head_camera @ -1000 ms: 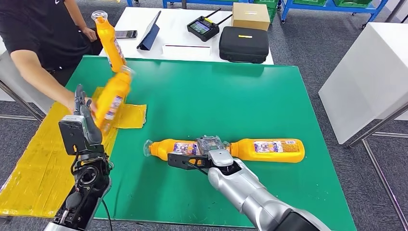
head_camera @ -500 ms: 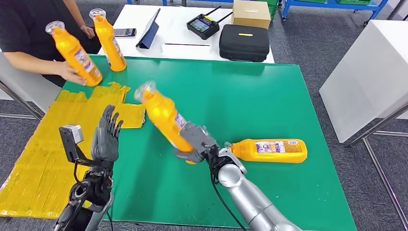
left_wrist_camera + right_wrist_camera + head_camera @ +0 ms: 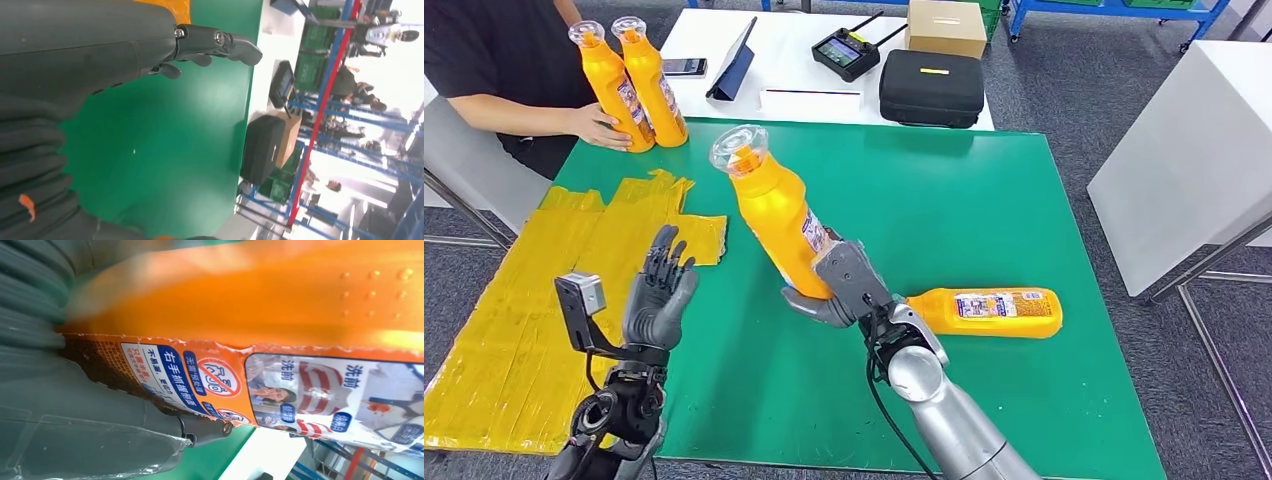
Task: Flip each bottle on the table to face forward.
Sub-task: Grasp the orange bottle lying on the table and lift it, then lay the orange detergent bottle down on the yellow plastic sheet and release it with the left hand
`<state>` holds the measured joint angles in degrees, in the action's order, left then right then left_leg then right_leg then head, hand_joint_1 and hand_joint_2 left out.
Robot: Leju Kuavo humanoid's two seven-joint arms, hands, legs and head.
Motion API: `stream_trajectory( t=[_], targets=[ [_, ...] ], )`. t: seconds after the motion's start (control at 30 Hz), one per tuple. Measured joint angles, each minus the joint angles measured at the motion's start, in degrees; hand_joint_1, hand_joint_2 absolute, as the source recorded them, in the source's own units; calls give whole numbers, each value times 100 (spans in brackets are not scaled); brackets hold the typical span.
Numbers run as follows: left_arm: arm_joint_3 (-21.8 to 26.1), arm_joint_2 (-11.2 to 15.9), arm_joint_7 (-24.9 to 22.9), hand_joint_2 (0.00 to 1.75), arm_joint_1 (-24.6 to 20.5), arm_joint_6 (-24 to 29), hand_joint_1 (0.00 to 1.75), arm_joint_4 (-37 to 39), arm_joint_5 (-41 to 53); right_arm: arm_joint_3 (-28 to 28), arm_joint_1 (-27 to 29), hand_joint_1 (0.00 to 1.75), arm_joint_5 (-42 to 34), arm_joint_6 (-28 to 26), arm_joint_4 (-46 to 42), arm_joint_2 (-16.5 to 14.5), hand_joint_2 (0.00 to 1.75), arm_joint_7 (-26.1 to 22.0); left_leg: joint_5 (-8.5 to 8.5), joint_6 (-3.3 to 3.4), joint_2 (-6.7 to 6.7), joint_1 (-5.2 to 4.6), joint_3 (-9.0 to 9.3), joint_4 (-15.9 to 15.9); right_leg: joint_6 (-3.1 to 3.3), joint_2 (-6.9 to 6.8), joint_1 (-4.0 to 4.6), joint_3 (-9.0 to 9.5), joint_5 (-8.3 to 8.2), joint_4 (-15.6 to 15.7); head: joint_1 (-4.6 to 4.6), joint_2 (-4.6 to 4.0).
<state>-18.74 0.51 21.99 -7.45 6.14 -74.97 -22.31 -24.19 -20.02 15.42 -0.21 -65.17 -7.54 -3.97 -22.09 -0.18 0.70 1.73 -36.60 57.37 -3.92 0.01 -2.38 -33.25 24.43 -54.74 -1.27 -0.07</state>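
**One bottle up in the air, one lying flat on the desk**

Head view first: the right hand (image 3: 844,290) is wrapped around the lower body of an orange bottle (image 3: 776,208), holding it tilted, clear cap up and leaning toward the robot's left, base just above the green desk (image 3: 984,200). A second orange bottle (image 3: 984,312) lies on its side just beside that hand, label up. Two more bottles (image 3: 629,85) stand upright at the far left corner, touching each other, with a person's hand (image 3: 596,125) resting on one. The left hand (image 3: 660,295) is raised with fingers spread, holding nothing, next to the crumpled yellow sheet (image 3: 514,320).

Left wrist view: the dark fingers (image 3: 220,44) are stretched out over bare green desk – nothing between them.

Right wrist view: the bottle (image 3: 260,325) is right up against the camera, grey fingers (image 3: 90,440) pressed against the label near its base.

Handling-wise, my guess: smooth stiff plastic with a glossy label, so probably a bit slippery, and if it's full it'll be bottom-heavy. Can't tell how full through the orange walls. Grabbing low on the wide body looks right – the neck is narrow and the clear cap looks flimsy.
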Motion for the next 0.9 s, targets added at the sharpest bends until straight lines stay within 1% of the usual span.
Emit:
stream_trajectory(
  t=[0.1,0.23,0.43,0.53,0.67,0.8,0.83,0.9],
  targets=[
    [-180,-90,49,175,-10,94,0,-94,276,-103,-3,175,25,-34,5,-20,175,106,0,0,-2,-1,-2,0,0,1,-1,0,0,0,1,0],
    [-431,-175,139,175,-50,327,0,-303,703,-298,-60,175,143,-31,103,-129,175,345,0,0,-3,0,-4,0,0,0,0,-1,0,0,0,0],
    [-786,-262,57,175,-92,336,0,-653,749,-705,-319,175,387,99,797,-430,175,559,0,0,-2,1,-4,-1,0,1,2,-2,0,-1,0,0],
    [-820,-276,-41,175,-85,349,0,-716,588,-866,-429,175,494,126,1217,-647,175,538,0,0,0,2,-4,-1,0,2,2,-5,0,-1,-1,0],
    [-744,-275,-236,175,-23,356,0,-735,281,-1078,-583,175,749,123,1683,-922,175,520,0,-1,4,2,-4,-1,1,2,1,-9,1,-1,-1,0],
    [-636,-271,-439,175,79,343,0,-743,54,-1399,-712,175,829,70,1911,-1002,175,707,0,0,4,1,-6,0,1,2,-1,-12,1,-1,2,0],
    [-616,-271,-452,175,101,342,3,-743,31,-1458,-743,175,823,61,1947,-1004,175,734,0,0,4,1,-6,0,1,2,-1,-13,1,-1,1,0],
    [-585,-271,-475,175,137,341,91,-743,-4,-1548,-806,175,810,54,2010,-1005,175,767,0,0,3,0,-6,0,1,2,-1,-13,1,0,1,0]
  ],
)
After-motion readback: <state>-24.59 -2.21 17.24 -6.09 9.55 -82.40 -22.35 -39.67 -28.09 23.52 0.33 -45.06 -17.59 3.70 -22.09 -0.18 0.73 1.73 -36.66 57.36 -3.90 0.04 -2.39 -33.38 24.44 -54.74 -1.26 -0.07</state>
